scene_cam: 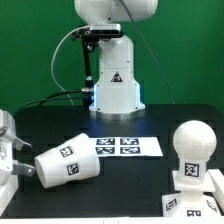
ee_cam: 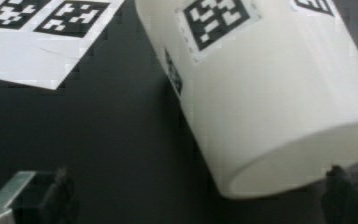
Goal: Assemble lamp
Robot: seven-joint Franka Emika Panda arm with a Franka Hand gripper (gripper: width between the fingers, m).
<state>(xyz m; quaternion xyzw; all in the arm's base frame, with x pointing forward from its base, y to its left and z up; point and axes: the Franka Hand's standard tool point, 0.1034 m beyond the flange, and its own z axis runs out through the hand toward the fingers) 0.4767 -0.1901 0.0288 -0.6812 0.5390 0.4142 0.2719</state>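
The white cone shade (scene_cam: 68,162) lies on its side on the black table at the exterior view's left, with black-and-white tags on it. In the wrist view the shade (ee_cam: 265,90) fills the right half, its narrower end towards me. My gripper (scene_cam: 14,165) is at the exterior view's left edge, just beside that end. It is open: the fingers (ee_cam: 44,196) stand wide apart and the shade's end lies just ahead of them, close to one finger only. The round-headed bulb (scene_cam: 190,142) stands upright on the square base (scene_cam: 200,188) at the exterior view's right.
The marker board (scene_cam: 126,146) lies flat on the table just behind the shade and also shows in the wrist view (ee_cam: 43,35). The arm's white pedestal (scene_cam: 114,85) stands at the back centre with cables beside it.
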